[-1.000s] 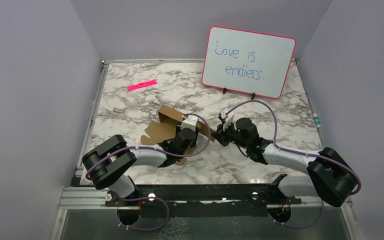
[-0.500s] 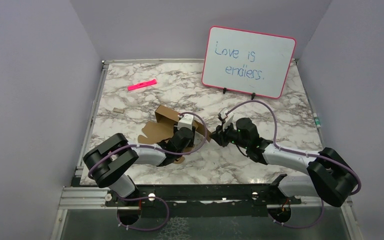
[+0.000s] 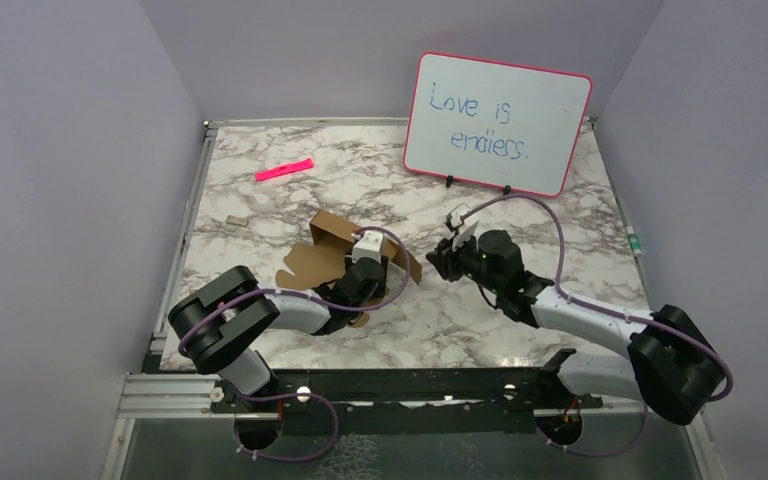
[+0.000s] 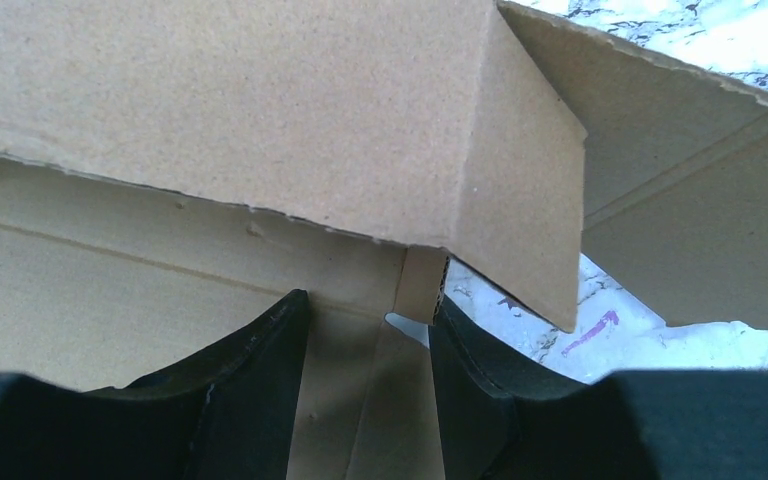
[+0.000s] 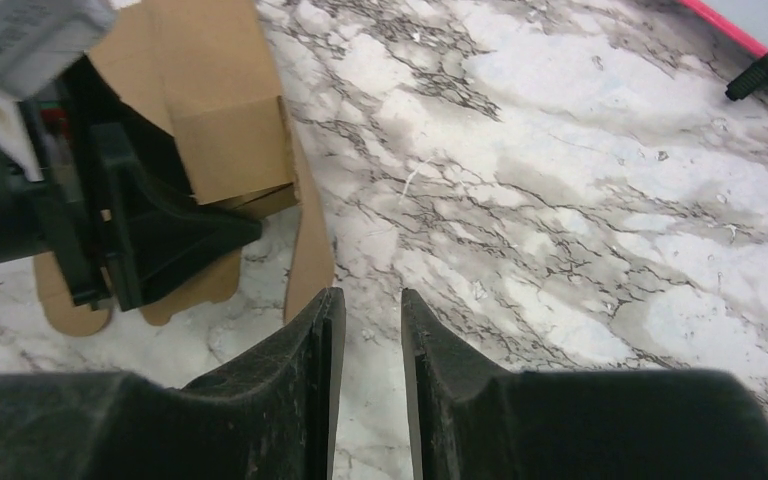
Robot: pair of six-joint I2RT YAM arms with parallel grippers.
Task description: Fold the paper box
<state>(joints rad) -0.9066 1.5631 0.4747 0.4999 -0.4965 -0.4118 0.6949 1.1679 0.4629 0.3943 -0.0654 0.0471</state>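
1. Sitting left of centre on the table [image 3: 580, 235], the paper box [image 3: 332, 243] has its raised wall [image 4: 260, 110] between the spread fingers of the left gripper [image 4: 370, 335], unclamped.
2. Empty and barely parted, the right gripper [image 5: 372, 315] hovers just beside a loose flap [image 5: 310, 245].
3. Risk, I reckon: that unclamped wall springs flat if bumped.

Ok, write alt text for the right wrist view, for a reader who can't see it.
The right claw, black fingers slightly apart and empty, hovers over the marble table beside a partly folded brown paper box. The left claw sits against the box at upper left; a pink whiteboard rim shows top right.
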